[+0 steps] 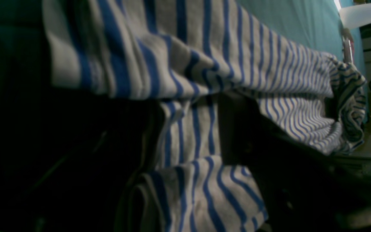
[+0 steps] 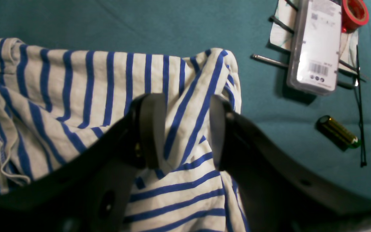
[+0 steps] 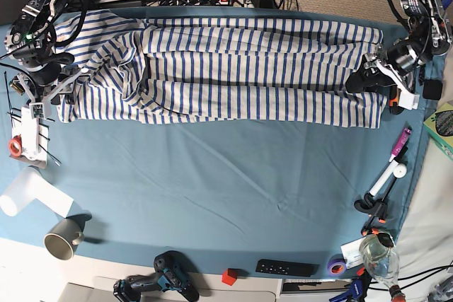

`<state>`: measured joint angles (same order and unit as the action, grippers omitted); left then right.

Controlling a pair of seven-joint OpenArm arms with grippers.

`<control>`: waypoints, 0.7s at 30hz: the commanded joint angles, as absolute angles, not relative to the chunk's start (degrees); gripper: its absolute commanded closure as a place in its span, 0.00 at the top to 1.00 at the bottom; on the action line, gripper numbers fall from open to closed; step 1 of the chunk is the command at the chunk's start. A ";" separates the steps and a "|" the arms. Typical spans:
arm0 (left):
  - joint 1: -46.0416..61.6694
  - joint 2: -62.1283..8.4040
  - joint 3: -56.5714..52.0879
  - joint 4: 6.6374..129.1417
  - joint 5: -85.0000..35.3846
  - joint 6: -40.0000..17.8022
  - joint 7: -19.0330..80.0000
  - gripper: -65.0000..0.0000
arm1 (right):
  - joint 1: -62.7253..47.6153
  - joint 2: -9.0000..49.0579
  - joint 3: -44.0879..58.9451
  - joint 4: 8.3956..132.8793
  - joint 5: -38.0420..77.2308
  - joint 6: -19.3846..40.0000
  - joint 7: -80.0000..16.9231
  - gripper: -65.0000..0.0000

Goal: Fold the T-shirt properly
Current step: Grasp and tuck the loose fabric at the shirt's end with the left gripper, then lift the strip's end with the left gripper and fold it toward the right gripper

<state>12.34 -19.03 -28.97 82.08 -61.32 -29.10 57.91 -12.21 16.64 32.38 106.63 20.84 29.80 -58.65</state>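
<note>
White blue-striped cotton T-shirt (image 3: 241, 68) spans upper frame; right tool (image 2: 182, 132) and left tool (image 3: 379, 79) each part open above an end; teal counter (image 3: 226, 189) below bare.

- Teal-covered table (image 3: 212, 175) is carrying the striped T-shirt (image 3: 233, 68) along its far edge.
- Grey mug (image 3: 62, 237) and cordless drill (image 3: 159, 284) are sitting at the near edge.

A long white T-shirt with thin blue stripes (image 3: 248, 68) lay stretched across the frame's top on teal cloth (image 3: 226, 189), neither end gripped.
</note>
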 commanded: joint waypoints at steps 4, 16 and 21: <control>13.50 -17.80 -27.88 80.95 -57.17 -26.81 63.33 0.53 | -11.60 17.61 32.67 107.63 21.17 29.69 -57.25 0.36; 13.34 -17.80 -27.90 80.95 -57.21 -28.49 62.43 0.00 | -11.60 17.61 32.67 107.63 21.17 29.67 -57.25 0.36; 13.15 -17.80 -27.90 80.97 -57.28 -28.49 61.49 0.00 | -11.62 17.61 32.67 107.63 21.10 29.67 -57.28 0.36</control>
<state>12.32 -18.87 -28.91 82.28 -58.30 -30.92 58.00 -12.23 16.64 32.38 106.63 20.84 29.80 -58.65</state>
